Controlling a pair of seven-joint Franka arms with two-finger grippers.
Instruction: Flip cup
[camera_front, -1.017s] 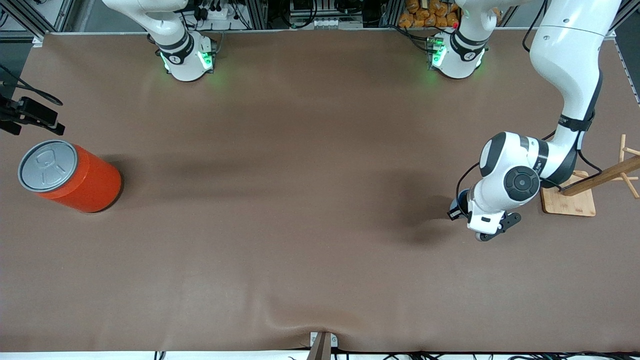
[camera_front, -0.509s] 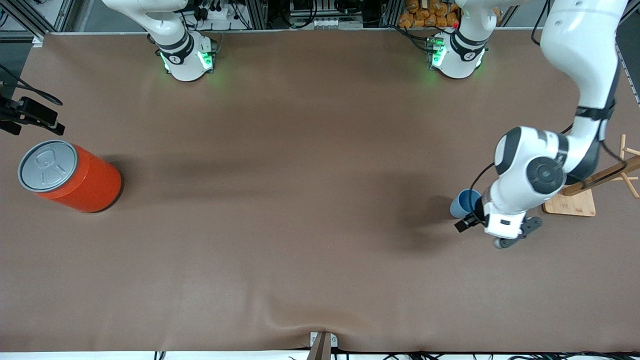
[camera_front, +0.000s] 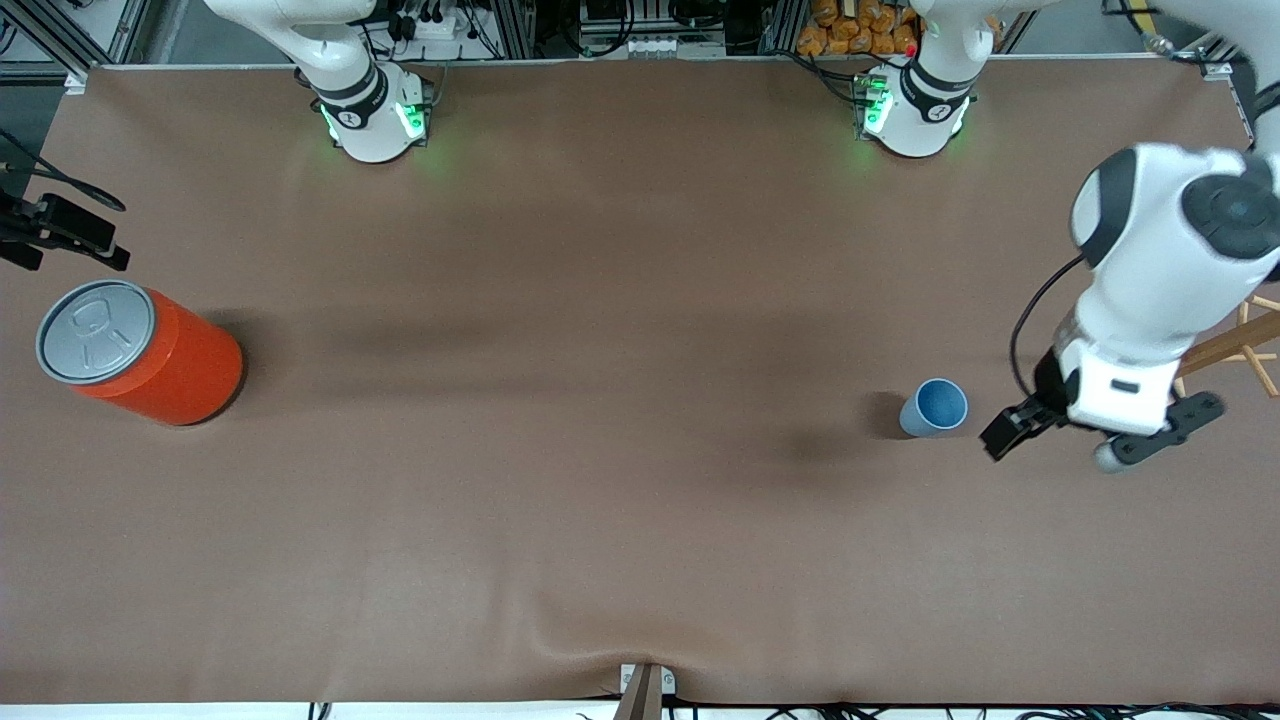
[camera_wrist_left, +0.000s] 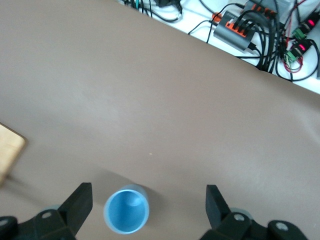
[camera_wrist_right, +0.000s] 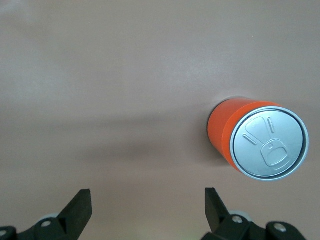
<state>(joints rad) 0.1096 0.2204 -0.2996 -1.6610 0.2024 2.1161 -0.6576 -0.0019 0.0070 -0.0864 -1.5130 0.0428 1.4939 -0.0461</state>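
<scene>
Plainly, the small light blue tapered plastic cup (camera_front: 935, 408) stands upright on the brown table covering (camera_front: 600, 400), its darker blue inside facing up, toward the left arm's end of the table. Judging by its thin plastic wall and small size, it should be very light, fairly stiff at the rim but liable to give if squeezed hard, and its matte, tapering side could slide out of a loose pinch. The surest hold looks to be across the outer wall around mid-height, or on the rim with one finger inside and one outside. Being so light, it could tip or skate if nudged from one side only.

The left gripper (camera_wrist_left: 149, 200) hangs over the table just beside the cup, toward the left arm's end, with its jaws spread wide and nothing between them; in the left wrist view the cup shows between the two fingertips (camera_wrist_left: 80, 197) but well below them, untouched. Near that gripper a light wooden rack on a square base (camera_front: 1225, 345) stands, mostly hidden by the arm; it is the only thing close enough to crowd the wrist.

The large orange can with a grey lid (camera_front: 135, 350) stands upright at the right arm's end of the table, well apart from the cup. The right gripper (camera_wrist_right: 147, 202) waits over the table near that can, jaws wide and empty. Nothing stands between cup and left gripper.
</scene>
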